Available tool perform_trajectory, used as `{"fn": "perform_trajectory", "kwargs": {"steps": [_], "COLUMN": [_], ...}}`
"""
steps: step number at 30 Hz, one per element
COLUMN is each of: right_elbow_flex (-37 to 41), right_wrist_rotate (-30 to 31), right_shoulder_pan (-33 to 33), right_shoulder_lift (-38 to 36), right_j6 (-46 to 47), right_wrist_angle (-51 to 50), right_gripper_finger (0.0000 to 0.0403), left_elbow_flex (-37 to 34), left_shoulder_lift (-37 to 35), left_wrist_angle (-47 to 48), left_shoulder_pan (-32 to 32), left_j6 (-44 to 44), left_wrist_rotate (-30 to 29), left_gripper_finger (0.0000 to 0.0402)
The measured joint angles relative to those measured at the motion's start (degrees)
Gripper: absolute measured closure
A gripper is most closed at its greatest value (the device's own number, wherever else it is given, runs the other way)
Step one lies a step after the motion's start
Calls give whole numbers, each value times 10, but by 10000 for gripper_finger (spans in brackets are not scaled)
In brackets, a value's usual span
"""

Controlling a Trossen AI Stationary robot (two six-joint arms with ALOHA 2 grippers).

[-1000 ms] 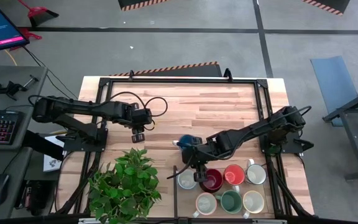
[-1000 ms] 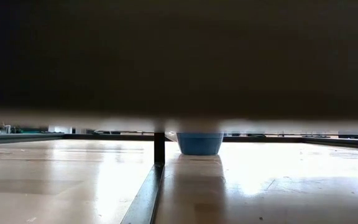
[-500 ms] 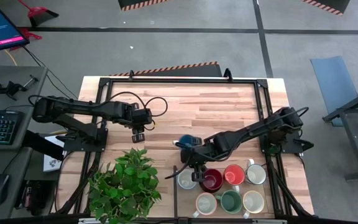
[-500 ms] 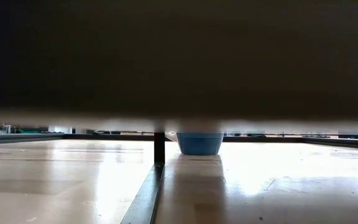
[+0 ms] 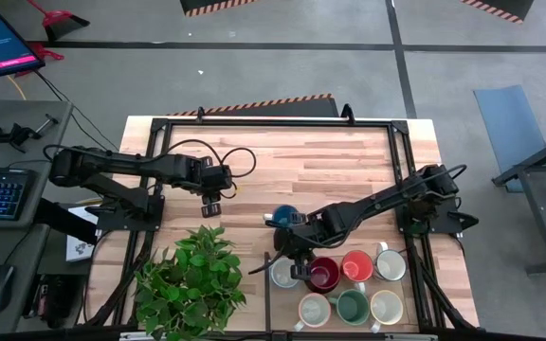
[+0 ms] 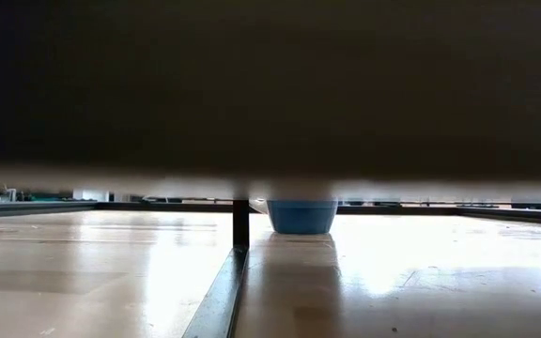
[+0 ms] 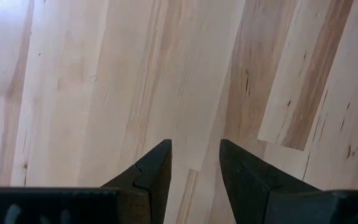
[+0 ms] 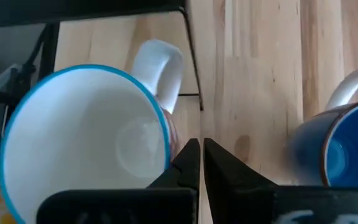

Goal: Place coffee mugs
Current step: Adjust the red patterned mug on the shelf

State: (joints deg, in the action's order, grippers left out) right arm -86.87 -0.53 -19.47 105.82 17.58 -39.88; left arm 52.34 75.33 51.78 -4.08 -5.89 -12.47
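Observation:
My right gripper [image 5: 293,254] is shut and low over the table's near right, between two mugs. In the right wrist view its fingertips [image 8: 201,146] stand beside the rim of a white mug with a blue rim [image 8: 86,137], also seen in the high view [image 5: 283,274]. A blue mug [image 8: 340,149] stands upright on the wood on the other side [image 5: 285,216] [image 6: 302,216]. Dark red [image 5: 324,276], orange [image 5: 356,266], white [image 5: 391,265], cream [image 5: 313,310], green [image 5: 353,306] and cream [image 5: 386,306] mugs stand in two rows. My left gripper [image 7: 196,146] is open and empty over bare wood [image 5: 211,203]. My right gripper's shut fingers [image 8: 187,155] point slanting down right next to the white mug's rim [image 8: 165,140], on the side that faces the blue mug. I cannot tell whether they touch it. The mug stands upright on the table.
A leafy potted plant [image 5: 192,279] stands at the near left. A black frame [image 5: 271,123] runs around the tabletop, and a black bar [image 5: 267,284] divides its near part beside the mugs. Bare wood [image 5: 320,161] lies at the far middle. A dark shape covers the low view's upper half.
My right gripper has gone a little toward the table's near edge, off the blue mug and closer to the white mug with the blue rim. More of the blue mug shows now; it has stayed where it was.

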Motion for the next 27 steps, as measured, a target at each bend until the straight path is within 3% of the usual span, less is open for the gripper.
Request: {"fn": "perform_trajectory", "kwargs": {"steps": [27], "right_elbow_flex": [0], "right_wrist_rotate": [-67], "right_shoulder_pan": [-41], "right_shoulder_lift": [0], "right_j6": [4], "right_wrist_angle": [42], "right_gripper_finger": [402], "left_elbow_flex": [0], "left_shoulder_lift": [0], "left_wrist_angle": [-22], "left_shoulder_pan": [0], "left_j6": [16], "left_wrist_rotate": [-1], "left_gripper_finger": [277]}}
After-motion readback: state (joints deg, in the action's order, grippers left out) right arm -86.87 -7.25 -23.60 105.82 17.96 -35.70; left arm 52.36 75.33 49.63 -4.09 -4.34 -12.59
